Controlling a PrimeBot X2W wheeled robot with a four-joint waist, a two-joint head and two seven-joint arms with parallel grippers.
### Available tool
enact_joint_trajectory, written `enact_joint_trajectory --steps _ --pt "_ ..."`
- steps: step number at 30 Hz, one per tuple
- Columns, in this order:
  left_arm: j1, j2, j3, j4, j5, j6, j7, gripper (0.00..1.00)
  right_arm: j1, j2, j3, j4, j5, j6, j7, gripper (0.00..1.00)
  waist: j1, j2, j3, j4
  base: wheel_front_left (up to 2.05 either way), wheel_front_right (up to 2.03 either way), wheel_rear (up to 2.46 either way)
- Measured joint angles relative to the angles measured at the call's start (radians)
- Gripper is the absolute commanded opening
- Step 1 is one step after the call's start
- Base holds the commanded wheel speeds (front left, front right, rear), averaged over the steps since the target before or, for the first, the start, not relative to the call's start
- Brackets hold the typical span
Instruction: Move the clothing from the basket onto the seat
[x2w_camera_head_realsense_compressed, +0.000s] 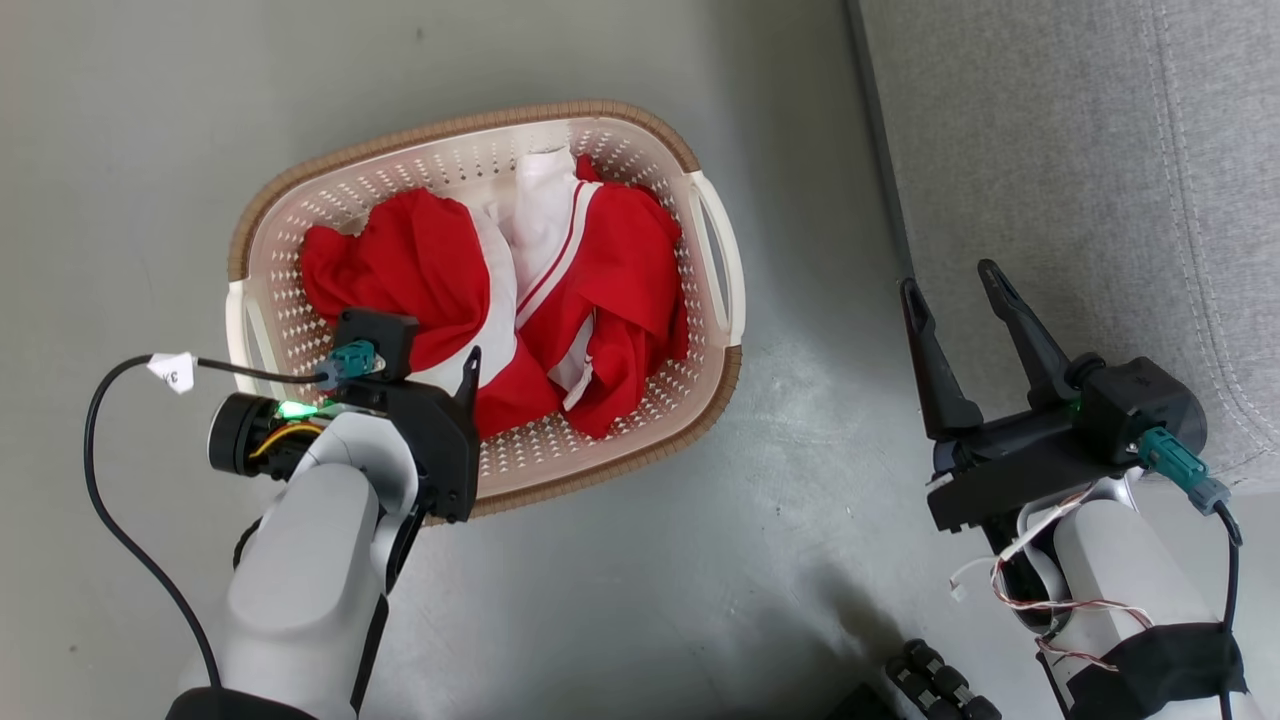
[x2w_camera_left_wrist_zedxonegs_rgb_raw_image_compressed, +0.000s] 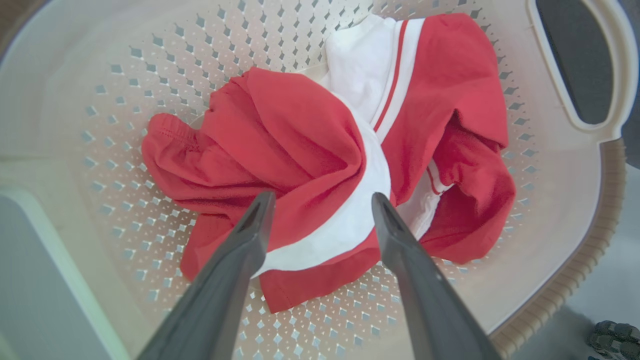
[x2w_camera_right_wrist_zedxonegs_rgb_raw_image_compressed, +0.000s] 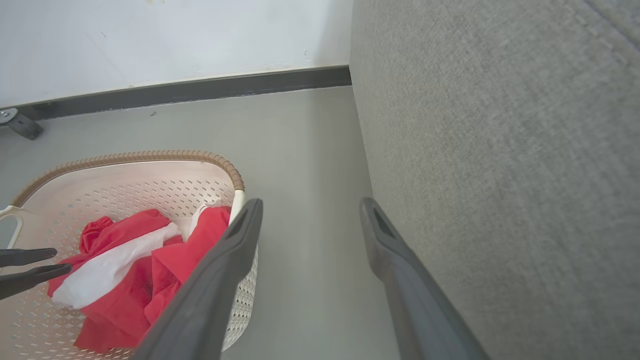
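Red-and-white striped clothing (x2w_camera_head_realsense_compressed: 420, 260) — cream basket (x2w_camera_head_realsense_compressed: 450, 165), grey seat (x2w_camera_head_realsense_compressed: 1050, 150).

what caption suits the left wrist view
Open left gripper poised over the red-and-white clothing in the basket.

A home-like living room is showing: a sofa (x2w_camera_head_realsense_compressed: 1080, 200) is standing on a bare grey floor (x2w_camera_head_realsense_compressed: 130, 150), a laundry basket (x2w_camera_head_realsense_compressed: 440, 165) is sitting beside it, and a dark skirting (x2w_camera_right_wrist_zedxonegs_rgb_raw_image_compressed: 200, 90) is running along a white wall (x2w_camera_right_wrist_zedxonegs_rgb_raw_image_compressed: 175, 40).

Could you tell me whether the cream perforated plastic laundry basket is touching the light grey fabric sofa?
Apart. The head view shows a strip of grey floor between the cream perforated plastic basket and the light grey fabric sofa.
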Motion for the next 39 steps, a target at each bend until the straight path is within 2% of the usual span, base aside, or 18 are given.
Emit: enact_joint_trajectory --steps 26,39 --pt "-0.113 0.012 -0.004 0.08 -0.007 -0.015 -0.054 1.0 0.012 0.003 -0.005 -0.045 -0.018 0.007 -0.007 1.0 0.0 -0.0003 0.087 0.005 0.0 0.0 0.0" --pt "-0.13 0.013 -0.015 0.122 -0.041 -0.012 -0.072 1.0 0.013 0.006 -0.012 -0.041 -0.02 0.007 -0.007 1.0 0.0 -0.0003 0.087 0.009 0.0 0.0 0.0"
